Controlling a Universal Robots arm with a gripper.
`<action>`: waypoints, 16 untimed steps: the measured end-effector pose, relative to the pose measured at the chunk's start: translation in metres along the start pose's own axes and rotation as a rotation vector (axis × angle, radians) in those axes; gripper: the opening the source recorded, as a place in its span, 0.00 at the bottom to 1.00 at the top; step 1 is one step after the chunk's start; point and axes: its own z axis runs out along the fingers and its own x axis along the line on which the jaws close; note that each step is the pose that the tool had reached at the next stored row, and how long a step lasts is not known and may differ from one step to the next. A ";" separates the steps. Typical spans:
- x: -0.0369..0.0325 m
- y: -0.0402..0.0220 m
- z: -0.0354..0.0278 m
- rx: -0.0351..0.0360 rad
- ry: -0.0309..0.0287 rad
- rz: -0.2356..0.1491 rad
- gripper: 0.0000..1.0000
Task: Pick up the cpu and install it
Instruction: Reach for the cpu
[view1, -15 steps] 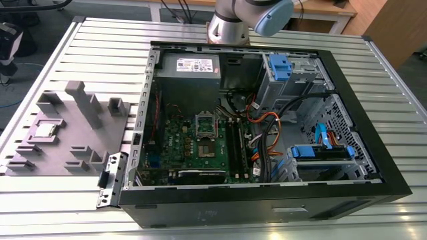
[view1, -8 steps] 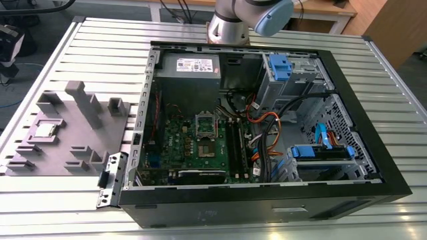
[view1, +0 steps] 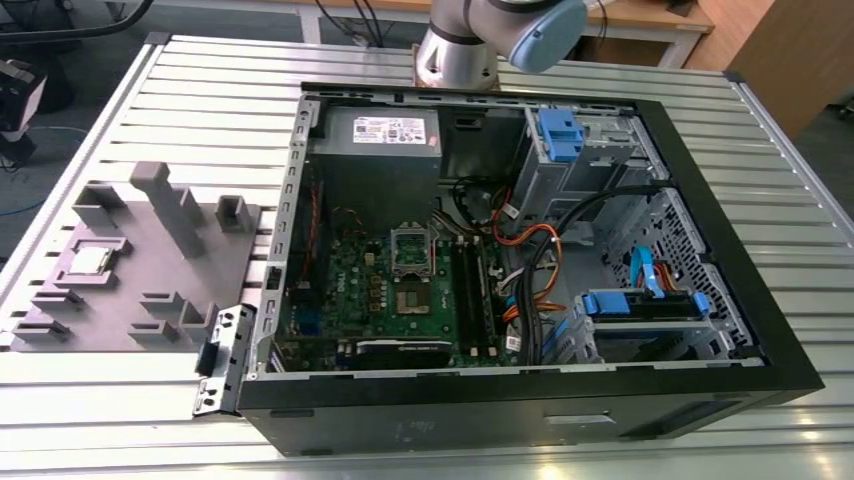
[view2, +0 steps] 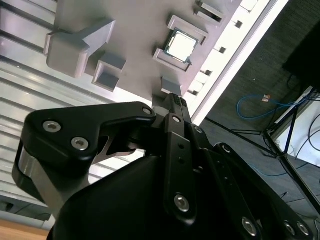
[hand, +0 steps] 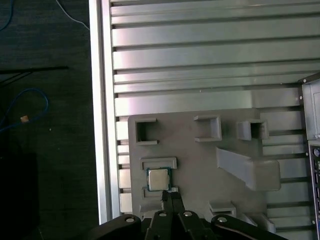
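The cpu (view1: 87, 260) is a small square chip with a silvery top, lying flat in a recess of the grey moulded tray (view1: 160, 300) at the exterior view's left. Both wrist views look down on the cpu (hand: 158, 179) (view2: 181, 46) in its recess. My gripper (hand: 170, 196) (view2: 175, 101) hangs well above the tray (hand: 200, 155), its tips pressed together and shut on nothing, lined up close beside the chip in the first wrist view. The dark square socket (view1: 411, 258) sits on the green motherboard inside the open computer case.
The open black computer case (view1: 694, 200) lies on the ribbed metal table (view1: 200, 90), with cables, blue drive brackets and a grey power supply (view1: 380, 135) inside. Upright posts (view1: 163, 205) rise from the tray. The table edge (hand: 102, 125) drops to a dark floor with a blue cable.
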 end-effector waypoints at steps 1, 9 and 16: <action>0.0004 -0.0008 0.0018 0.0000 0.0000 0.000 0.11; 0.0012 -0.0048 0.0132 0.0001 0.0011 0.000 0.11; 0.0011 -0.0059 0.0209 0.0003 0.0025 0.000 0.11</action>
